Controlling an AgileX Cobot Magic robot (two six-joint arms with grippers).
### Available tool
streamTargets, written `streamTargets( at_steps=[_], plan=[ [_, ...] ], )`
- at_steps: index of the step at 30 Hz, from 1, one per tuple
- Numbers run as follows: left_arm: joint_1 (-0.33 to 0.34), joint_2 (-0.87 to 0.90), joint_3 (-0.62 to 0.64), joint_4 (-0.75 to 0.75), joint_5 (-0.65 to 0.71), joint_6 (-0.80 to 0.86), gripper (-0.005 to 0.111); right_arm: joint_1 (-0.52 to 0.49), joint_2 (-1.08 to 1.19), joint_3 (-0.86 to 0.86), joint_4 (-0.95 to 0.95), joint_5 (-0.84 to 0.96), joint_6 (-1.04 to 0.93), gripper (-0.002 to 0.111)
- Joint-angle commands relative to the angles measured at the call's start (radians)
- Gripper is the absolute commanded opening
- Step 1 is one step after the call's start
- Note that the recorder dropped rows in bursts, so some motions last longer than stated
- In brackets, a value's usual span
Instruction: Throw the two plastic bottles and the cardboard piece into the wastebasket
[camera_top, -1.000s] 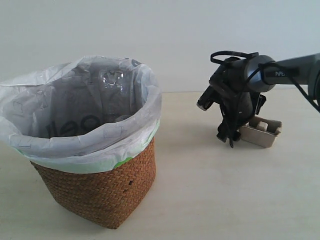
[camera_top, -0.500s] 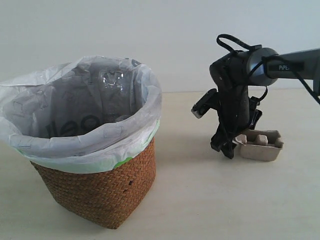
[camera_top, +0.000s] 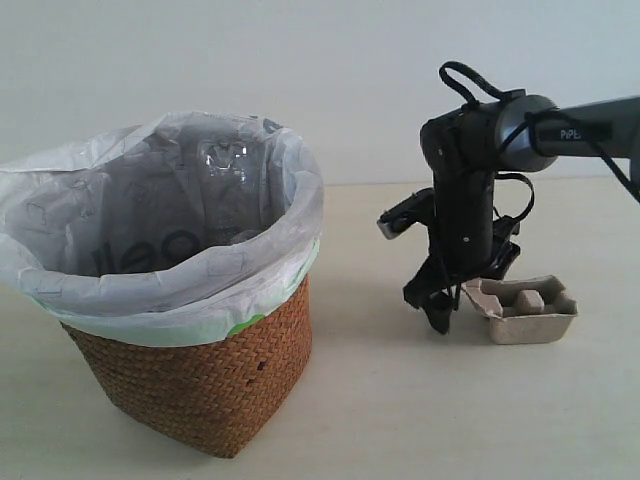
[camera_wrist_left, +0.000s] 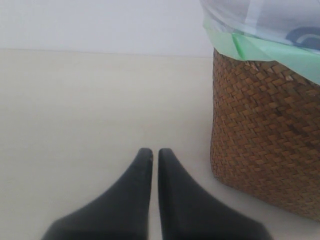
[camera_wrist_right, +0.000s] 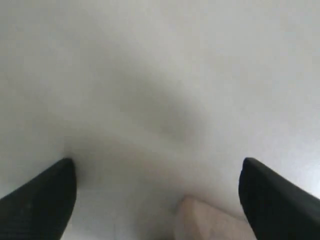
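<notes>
The right gripper (camera_top: 432, 308) points straight down, jaws spread wide; the left gripper (camera_wrist_left: 154, 154) is held well above the table, jaws pressed together.

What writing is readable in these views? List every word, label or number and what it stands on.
"PiPE": white lettering on the right arm; anything after it is unclear.
Large dark letters on the wastebasket liner: creased and partial, not readable.
Blue print on that liner, left wrist view: only a curve, unreadable.
</notes>
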Motion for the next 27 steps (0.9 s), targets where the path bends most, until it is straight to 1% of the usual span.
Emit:
streamTargets(
  at_steps=[1,2,4,7,11,14,17,20,22,24,27],
  plan=[
    [0.003,-0.002,0.004,0.006,0.001,0.005,0.004,0.0,-0.046,0.016,0.009,-0.217,0.197,0.081],
    [0.003,-0.002,0.004,0.006,0.001,0.005,0.004,0.0,-0.083,0.016,0.002,-0.223,0.267,0.081],
    [0.003,-0.002,0.004,0.006,0.001,0.005,0.004,0.0,-0.145,0.016,-0.031,-0.184,0.323,0.081],
    [0.003,-0.002,0.004,0.006,0.001,0.005,0.004,-0.007,-0.246,0.016,-0.035,-0.09,0.329,0.081],
    [0.003,-0.002,0.004,0.006,0.001,0.005,0.004,-0.024,-0.306,0.016,-0.028,0.014,0.386,0.081],
    [0.003,-0.002,0.004,0.006,0.001,0.005,0.004,-0.051,-0.344,0.016,-0.022,0.134,0.393,0.081],
    [0.003,-0.002,0.004,0.006,0.001,0.005,0.004,-0.095,-0.365,0.042,-0.022,0.134,0.449,0.081],
    [0.003,-0.002,0.004,0.006,0.001,0.005,0.004,-0.119,-0.37,0.119,-0.026,0.134,0.538,0.081],
    [0.003,-0.002,0.004,0.006,0.001,0.005,0.004,-0.132,-0.37,0.182,-0.023,0.129,0.68,0.081],
    [0.003,-0.002,0.004,0.006,0.001,0.005,0.004,-0.132,-0.37,0.233,-0.028,0.087,0.782,0.081],
    [0.003,-0.002,0.004,0.006,0.001,0.005,0.004,-0.128,-0.37,0.312,0.026,-0.015,0.994,0.081]
  ],
)
